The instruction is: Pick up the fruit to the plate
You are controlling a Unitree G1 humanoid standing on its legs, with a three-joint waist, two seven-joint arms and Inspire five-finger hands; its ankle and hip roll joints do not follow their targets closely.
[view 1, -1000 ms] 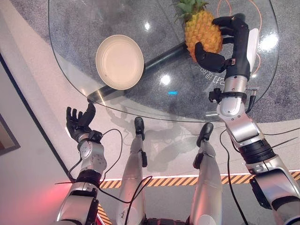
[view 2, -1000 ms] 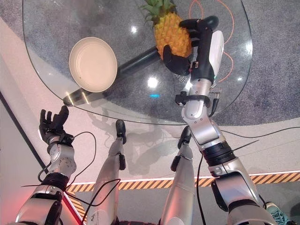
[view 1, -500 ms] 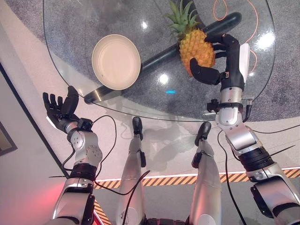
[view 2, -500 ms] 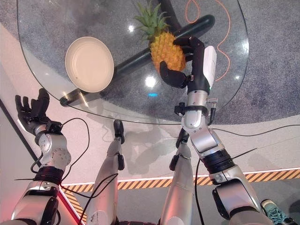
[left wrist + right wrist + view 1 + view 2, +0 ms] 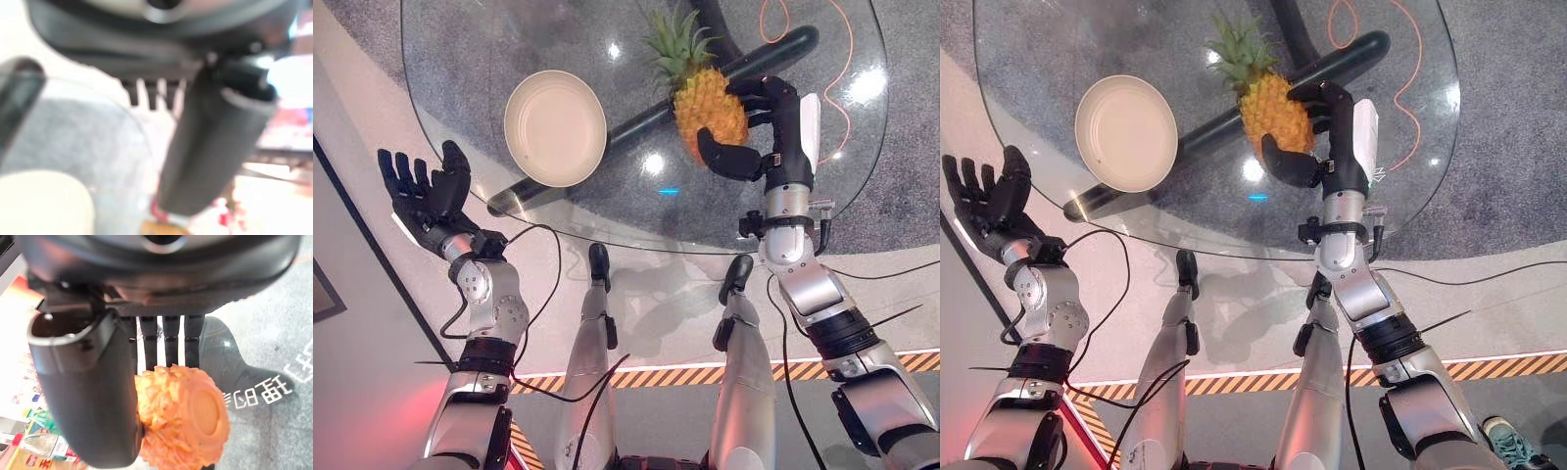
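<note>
An orange pineapple [image 5: 707, 103] with a green crown is held over the round glass table [image 5: 509, 39], clear of the top. My right hand [image 5: 773, 127] is shut on it, thumb on its near side and fingers round the far side; the right wrist view shows the pineapple [image 5: 183, 423] pinched between thumb and fingers. A cream plate [image 5: 555, 127] lies empty on the glass to the left of the fruit. My left hand [image 5: 423, 194] is raised off the table's left edge, open with fingers spread, holding nothing.
Through the glass a dark table base bar [image 5: 783, 44] runs slantwise. An orange cable [image 5: 837, 98] loops on the grey floor at the back right. A yellow-and-black striped tape line [image 5: 666, 377] crosses the floor near me.
My right hand has carried the pineapple leftward toward the plate. My left hand has risen and moved further left, fingers still spread.
</note>
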